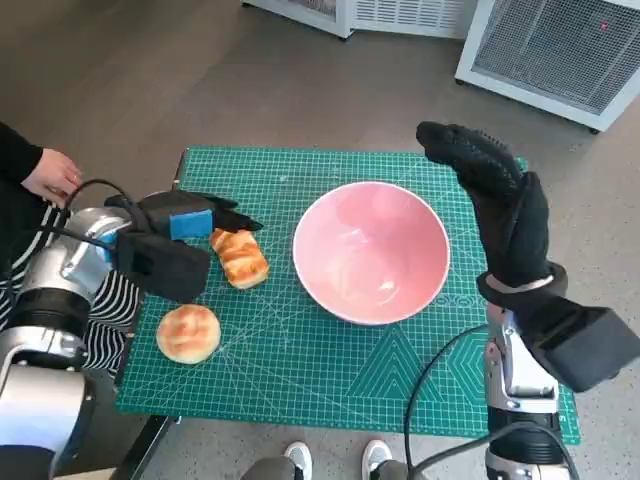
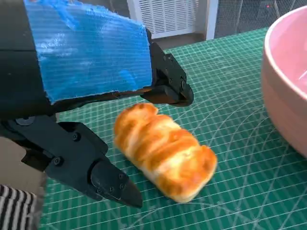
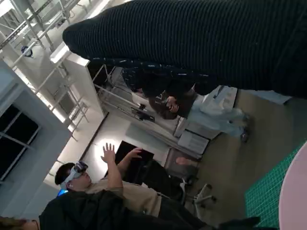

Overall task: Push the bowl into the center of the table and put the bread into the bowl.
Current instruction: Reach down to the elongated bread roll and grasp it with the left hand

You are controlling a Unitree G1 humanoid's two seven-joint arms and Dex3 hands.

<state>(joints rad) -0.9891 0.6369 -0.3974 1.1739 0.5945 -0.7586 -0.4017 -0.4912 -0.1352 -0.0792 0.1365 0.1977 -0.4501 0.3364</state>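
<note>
- Bowl (image 1: 371,251): pink, upright, sits on the green mat (image 1: 300,370) a little right of the mat's middle. Judgement: the push step looks close to done, so what is left is the bread.
- Loaf (image 1: 239,257): long golden-brown bread, lies flat on the mat just left of the bowl, apart from its wall. Nothing lifts it.
- Bun (image 1: 188,333): round, lies left of the bowl and nearer the robot than the loaf. No hand touches it.
- Left hand (image 1: 180,240): at the loaf's far-left side, blue tape up. The left wrist view shows its fingers (image 2: 165,86) spread, one branch past the loaf's far end, the other (image 2: 103,179) low on the near side. The loaf lies between them with a visible gap on each side; nothing is pinched. Judgement: the hand brackets the loaf this way to close on it across its short width.
- Left forearm comes in low from the mat's left edge, hand near the surface.
- Right hand (image 1: 497,195): gloved, raised beside the bowl's right rim, fingers extended and held together, pointing away from the robot. It holds nothing. The glove does not touch the rim. Judgement: the hand idles here, too high for nudging or steadying the bowl.
- Right wrist view: glove, a sliver of bowl and mat, a seated person (image 3: 91,191) beyond.
</note>
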